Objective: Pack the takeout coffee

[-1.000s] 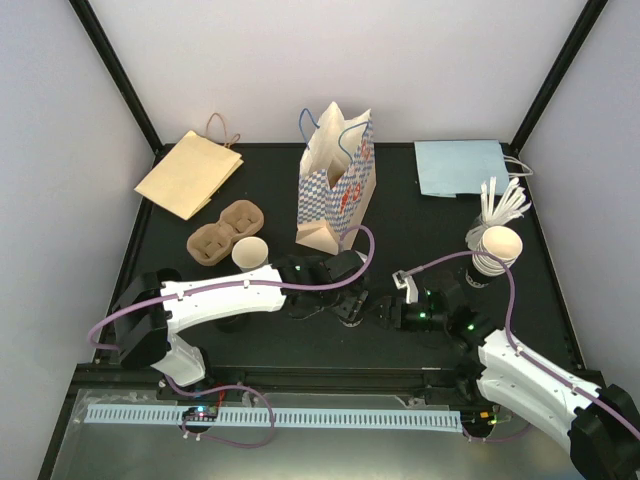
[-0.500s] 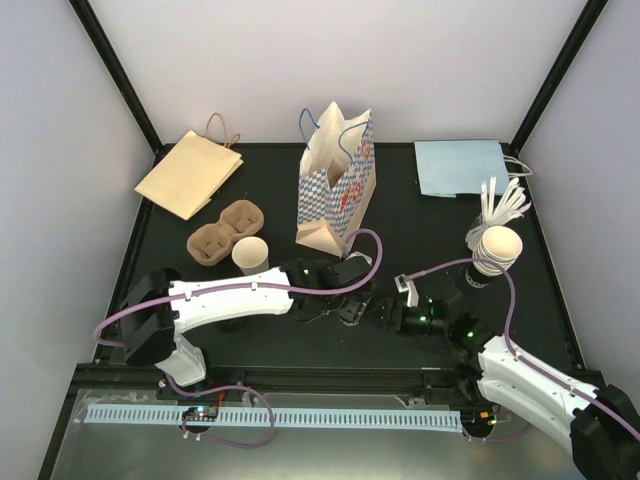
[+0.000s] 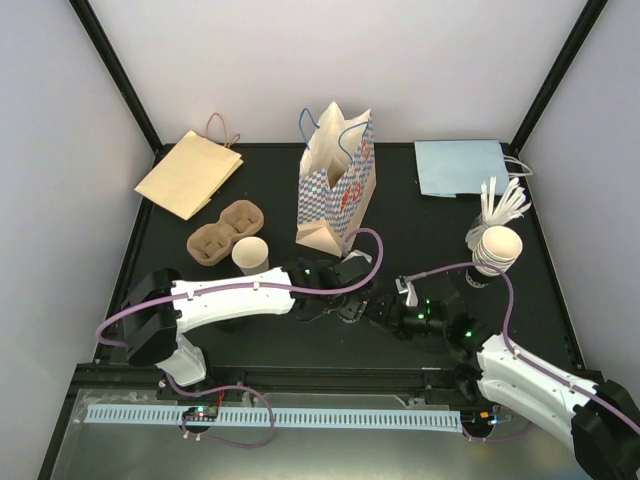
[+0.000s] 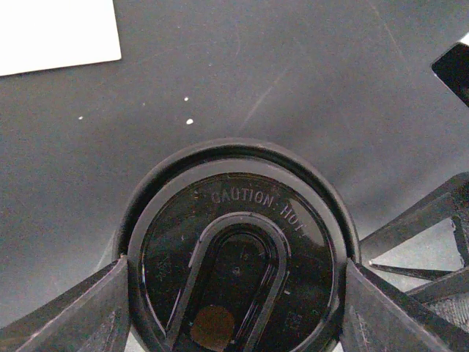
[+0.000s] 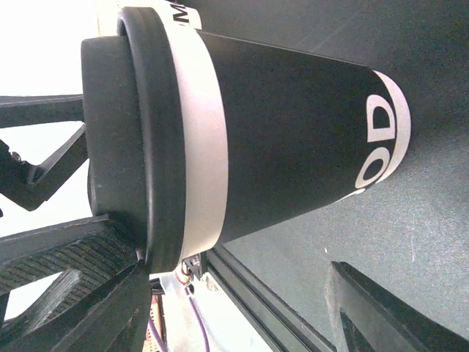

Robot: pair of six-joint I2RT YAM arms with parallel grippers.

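Note:
A black takeout coffee cup with a white band and white lettering stands near the table's middle front, mostly hidden under my left gripper in the top view. Its black lid, marked "CAUTION HOT", fills the left wrist view. My left gripper comes from above, and its fingers press on both sides of the lid's rim. My right gripper is level with the cup, just to its right. In the right wrist view the right gripper is open, one finger beside the lid.
An upright blue-checked paper bag stands behind the cup. A flat brown bag, a cardboard cup carrier and an open paper cup lie to the left. A flat blue bag, white sticks and stacked cups are on the right.
My right gripper's jaws have narrowed somewhat. The left gripper has shifted slightly right, still on the lid.

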